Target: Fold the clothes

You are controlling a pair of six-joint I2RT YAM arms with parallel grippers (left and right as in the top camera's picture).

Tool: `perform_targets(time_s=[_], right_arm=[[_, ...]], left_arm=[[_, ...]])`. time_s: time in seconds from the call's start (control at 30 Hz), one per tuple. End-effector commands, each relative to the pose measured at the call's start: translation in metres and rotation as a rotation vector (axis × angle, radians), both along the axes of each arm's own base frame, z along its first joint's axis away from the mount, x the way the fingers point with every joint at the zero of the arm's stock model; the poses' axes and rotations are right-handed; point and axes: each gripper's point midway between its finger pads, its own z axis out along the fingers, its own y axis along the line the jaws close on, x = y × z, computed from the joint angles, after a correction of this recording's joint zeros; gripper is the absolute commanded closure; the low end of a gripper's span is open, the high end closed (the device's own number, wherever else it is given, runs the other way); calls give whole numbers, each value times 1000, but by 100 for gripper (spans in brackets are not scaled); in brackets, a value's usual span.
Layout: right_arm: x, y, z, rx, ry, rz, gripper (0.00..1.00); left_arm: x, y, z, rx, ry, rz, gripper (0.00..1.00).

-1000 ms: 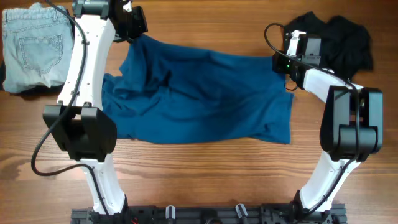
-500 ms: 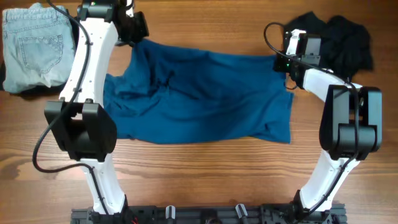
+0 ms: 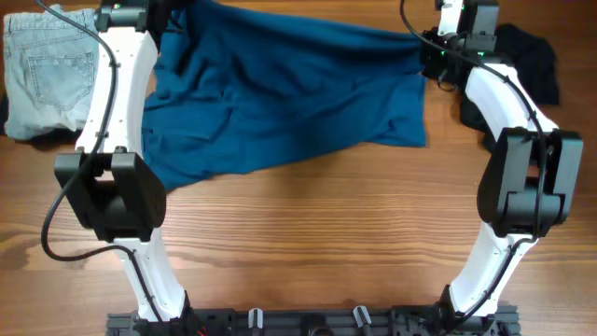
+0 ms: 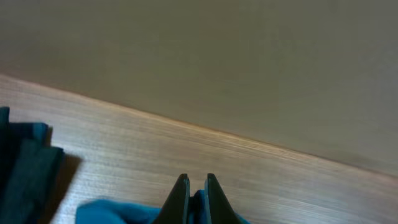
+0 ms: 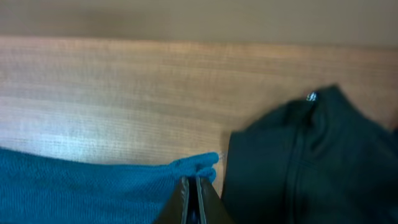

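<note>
Broadly, the folding looked about a third done: the pale denim jeans (image 3: 42,75) sat in a squared, folded stack at the far left of the brown wooden desk (image 3: 308,243), the black zip-up garment (image 3: 530,58) lay in a crumpled heap at the far right, and the teal-blue knit garment (image 3: 289,93) between them showed wrinkles but no fold as yet. That garment lay across the far half of the desk, its long axis running left to right, its far edge drawn out between the two arms and its near hem slanting, closer to the robot on the left side than on the right. The left claw (image 4: 194,184) was nearly closed, with only a sliver of gap and blue cloth pinched in it; the right claw (image 5: 192,184) was pressed tight on the other far corner, just beside the black heap
</note>
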Motion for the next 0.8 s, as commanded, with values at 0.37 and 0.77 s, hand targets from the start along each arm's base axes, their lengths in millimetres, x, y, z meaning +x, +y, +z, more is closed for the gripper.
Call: perform_targets(time_s=[0.37,0.77], right_arm=[[-53,-8,5,-47,252,50,96],[-107,-40,-20,85,499,-154,96]], left_arm=[[-94,-24,-71,122,479,-138,96],[-179,-37,-62,64,731,-171,96]])
